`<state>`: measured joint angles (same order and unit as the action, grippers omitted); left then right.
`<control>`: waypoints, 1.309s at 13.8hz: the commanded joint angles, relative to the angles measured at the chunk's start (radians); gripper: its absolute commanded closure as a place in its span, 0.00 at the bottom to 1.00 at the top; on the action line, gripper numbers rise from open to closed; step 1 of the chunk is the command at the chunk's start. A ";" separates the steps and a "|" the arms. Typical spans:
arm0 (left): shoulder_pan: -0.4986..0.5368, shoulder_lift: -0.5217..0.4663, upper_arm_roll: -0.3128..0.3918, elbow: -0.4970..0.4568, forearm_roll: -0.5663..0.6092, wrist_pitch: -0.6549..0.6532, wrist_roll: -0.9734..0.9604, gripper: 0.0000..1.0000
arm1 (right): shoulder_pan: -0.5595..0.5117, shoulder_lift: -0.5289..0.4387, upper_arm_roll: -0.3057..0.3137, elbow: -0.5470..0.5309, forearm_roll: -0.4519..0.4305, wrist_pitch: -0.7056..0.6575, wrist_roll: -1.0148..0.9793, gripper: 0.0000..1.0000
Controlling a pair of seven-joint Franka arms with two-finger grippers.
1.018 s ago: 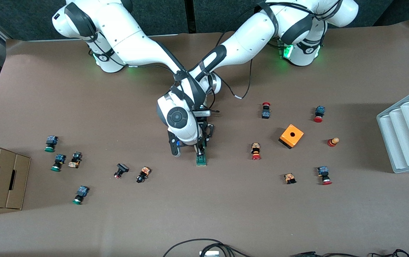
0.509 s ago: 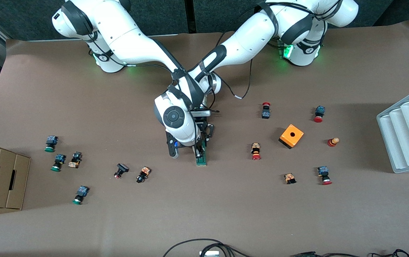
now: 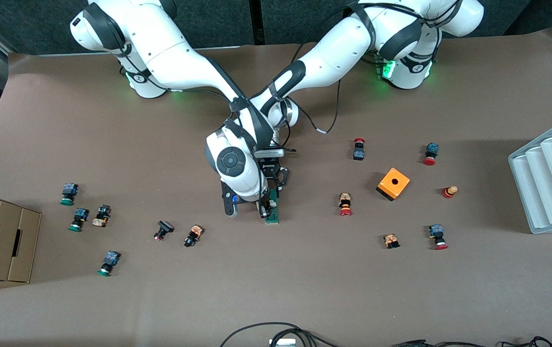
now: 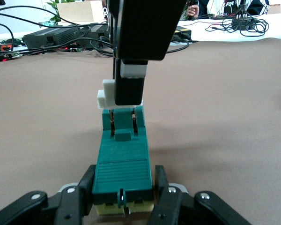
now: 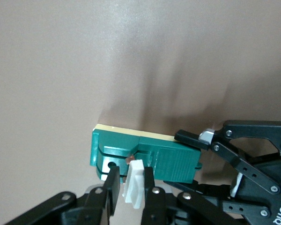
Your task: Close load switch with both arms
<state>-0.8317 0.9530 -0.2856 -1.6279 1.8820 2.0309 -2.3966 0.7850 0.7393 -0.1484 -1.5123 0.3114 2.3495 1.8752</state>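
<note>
The load switch (image 3: 272,214) is a narrow dark-green block lying on the middle of the table. My left gripper (image 4: 124,199) is shut on the switch's body (image 4: 123,161), one finger on each long side. In the front view the left gripper (image 3: 275,189) sits low over the switch's end nearest the arms' bases. My right gripper (image 5: 131,185) reaches down from above and is part open around the white lever (image 5: 134,182), which stands tilted up from the switch (image 5: 152,159). The right arm's wrist (image 3: 233,166) hides part of both grippers in the front view.
An orange cube with a hole (image 3: 393,183) and red-capped buttons (image 3: 345,204) lie toward the left arm's end. Green-capped buttons (image 3: 78,219) and cardboard boxes (image 3: 1,241) lie toward the right arm's end. A grey ribbed tray (image 3: 550,173) is at the table's edge. Cables (image 3: 276,332) lie along the near edge.
The right arm's wrist has swung slightly toward the right arm's end, and its fingers have narrowed around the white lever. The left gripper and the switch body have stayed put.
</note>
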 commanded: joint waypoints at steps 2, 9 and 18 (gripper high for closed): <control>-0.003 0.013 -0.004 0.020 0.019 -0.008 -0.013 0.46 | 0.005 0.018 0.000 0.035 -0.020 0.014 0.009 0.73; -0.003 0.015 -0.004 0.020 0.019 -0.008 -0.012 0.46 | 0.010 0.014 0.001 0.034 -0.020 0.014 0.012 0.74; -0.003 0.015 -0.004 0.020 0.019 -0.008 -0.012 0.46 | 0.007 0.005 0.001 0.034 -0.018 -0.003 0.012 0.76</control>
<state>-0.8317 0.9533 -0.2856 -1.6281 1.8820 2.0303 -2.3966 0.7942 0.7385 -0.1476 -1.5048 0.3114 2.3526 1.8752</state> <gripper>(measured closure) 0.458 0.762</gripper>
